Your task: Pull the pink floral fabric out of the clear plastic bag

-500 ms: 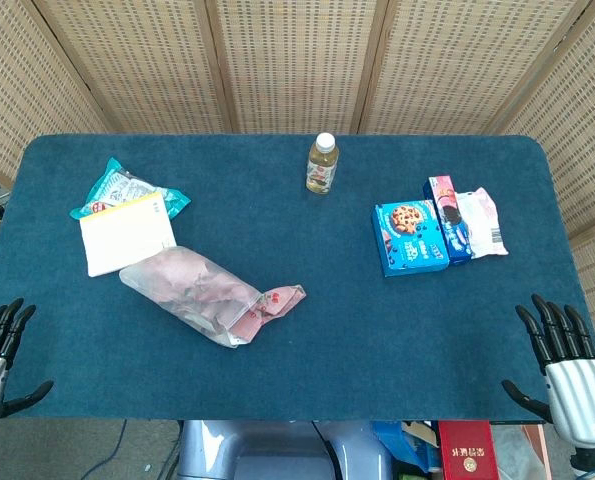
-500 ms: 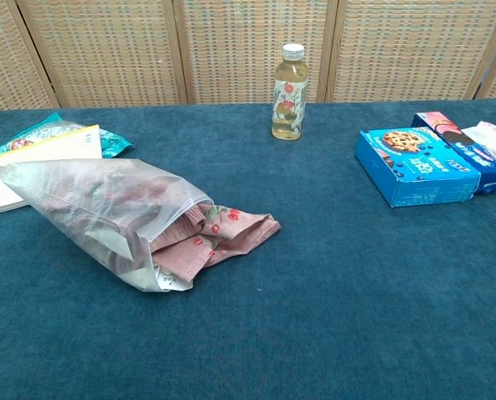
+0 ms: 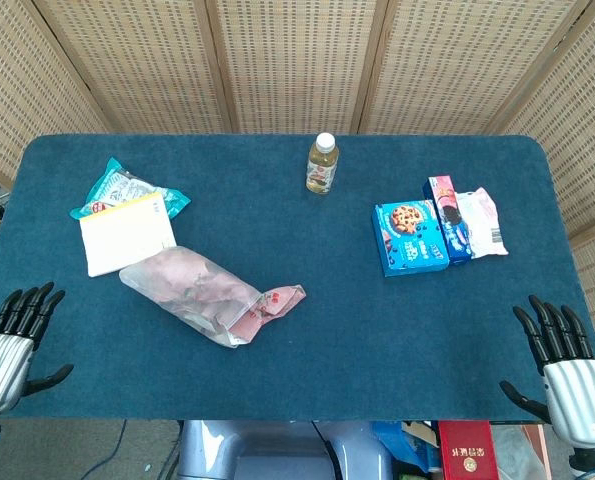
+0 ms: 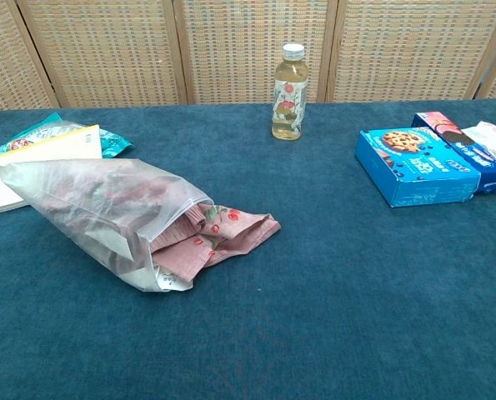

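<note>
**Fabric still mostly bagged, left hand moving in over the near edge, right hand waiting there**

The plastic bag lies on its side on the blue table, left of centre, with its mouth turned toward the middle of the table. That lie suits the job: the open end faces clear cloth, so whatever is drawn out has room to slide. Most of the pink fabric sits inside the bag, showing as a crumpled pink mass through the film; only one end pokes out of the mouth and rests flat on the table. That loose end is the obvious place to take hold, and I judge the closed end of the bag will need pinning, or the bag will simply drag along.

Neither hand has anything in it. The left hand is moving in over the near left corner, fingers spread, well apart from the bag. The right hand is at the near right corner, fingers likewise spread and empty. The chest view shows neither hand. The pull has not begun.

Behind the bag, a white book lies flat, its corner touching or just beside the bag, with a teal snack packet partly under it. A drink bottle stands upright at the far side. To the right, a blue biscuit box, a narrower biscuit pack and a white wrapper lie side by side, all sealed as far as I can tell.
</note>
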`<control>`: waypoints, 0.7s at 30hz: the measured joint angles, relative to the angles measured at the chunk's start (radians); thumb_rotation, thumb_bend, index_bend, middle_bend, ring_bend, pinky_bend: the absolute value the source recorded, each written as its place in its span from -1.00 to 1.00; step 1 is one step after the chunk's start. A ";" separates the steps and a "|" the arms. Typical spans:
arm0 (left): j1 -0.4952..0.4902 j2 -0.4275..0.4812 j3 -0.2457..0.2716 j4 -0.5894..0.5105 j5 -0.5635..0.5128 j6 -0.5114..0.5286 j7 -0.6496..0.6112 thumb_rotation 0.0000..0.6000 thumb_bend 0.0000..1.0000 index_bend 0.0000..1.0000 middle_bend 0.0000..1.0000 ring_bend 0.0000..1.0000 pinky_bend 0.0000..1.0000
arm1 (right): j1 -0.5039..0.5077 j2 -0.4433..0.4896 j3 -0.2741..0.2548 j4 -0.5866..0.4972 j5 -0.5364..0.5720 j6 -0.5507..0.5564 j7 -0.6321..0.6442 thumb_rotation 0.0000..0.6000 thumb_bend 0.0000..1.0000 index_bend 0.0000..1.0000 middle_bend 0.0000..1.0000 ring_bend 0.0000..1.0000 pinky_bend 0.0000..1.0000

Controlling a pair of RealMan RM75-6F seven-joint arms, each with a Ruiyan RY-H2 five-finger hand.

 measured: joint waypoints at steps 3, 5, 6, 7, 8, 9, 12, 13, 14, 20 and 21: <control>-0.064 -0.016 -0.024 0.016 0.001 -0.078 0.022 1.00 -0.68 -1.00 -1.00 -1.00 -1.00 | 0.004 0.000 0.006 -0.002 0.018 -0.008 0.002 1.00 -1.00 -1.00 -1.00 -1.00 -1.00; -0.122 -0.037 -0.044 0.032 -0.004 -0.153 0.051 1.00 -0.70 -1.00 -1.00 -1.00 -1.00 | 0.009 0.000 0.011 -0.005 0.032 -0.018 0.002 1.00 -1.00 -1.00 -1.00 -1.00 -1.00; -0.147 -0.047 -0.053 0.039 -0.009 -0.189 0.066 1.00 -0.71 -1.00 -1.00 -1.00 -1.00 | 0.010 0.000 0.012 -0.005 0.037 -0.022 0.002 1.00 -1.00 -1.00 -1.00 -1.00 -1.00; -0.172 -0.057 -0.061 0.047 -0.016 -0.225 0.081 1.00 -0.72 -1.00 -1.00 -1.00 -1.00 | 0.012 0.000 0.014 -0.006 0.042 -0.025 0.003 1.00 -1.00 -1.00 -1.00 -1.00 -1.00; -0.205 -0.072 -0.071 0.059 -0.029 -0.274 0.102 1.00 -0.72 -1.00 -1.00 -1.00 -1.00 | 0.013 0.000 0.015 -0.005 0.046 -0.027 0.004 1.00 -1.00 -1.00 -1.00 -1.00 -1.00; -0.230 -0.086 -0.078 0.070 -0.039 -0.310 0.116 1.00 -0.72 -1.00 -1.00 -1.00 -1.00 | 0.014 0.000 0.016 -0.005 0.050 -0.028 0.007 1.00 -1.00 -1.00 -1.00 -1.00 -1.00; -0.313 -0.143 -0.100 0.129 -0.079 -0.425 0.153 1.00 -0.72 -1.00 -1.00 -1.00 -1.00 | 0.016 0.002 0.020 -0.003 0.065 -0.032 0.020 1.00 -1.00 -1.00 -1.00 -1.00 -1.00; -0.334 -0.163 -0.105 0.152 -0.089 -0.451 0.163 1.00 -0.72 -1.00 -1.00 -1.00 -1.00 | 0.017 0.003 0.022 -0.002 0.071 -0.034 0.026 1.00 -1.00 -1.00 -1.00 -1.00 -1.00; -0.357 -0.192 -0.111 0.186 -0.102 -0.474 0.175 1.00 -0.72 -1.00 -1.00 -1.00 -1.00 | 0.018 0.004 0.023 -0.002 0.074 -0.034 0.030 1.00 -1.00 -1.00 -1.00 -1.00 -1.00; -0.439 -0.321 -0.138 0.322 -0.175 -0.523 0.237 1.00 -0.72 -1.00 -1.00 -1.00 -1.00 | 0.023 0.010 0.028 0.000 0.091 -0.043 0.046 1.00 -1.00 -1.00 -1.00 -1.00 -1.00; -0.448 -0.336 -0.142 0.337 -0.186 -0.526 0.243 1.00 -0.72 -1.00 -1.00 -1.00 -1.00 | 0.024 0.010 0.028 0.001 0.093 -0.044 0.049 1.00 -1.00 -1.00 -1.00 -1.00 -1.00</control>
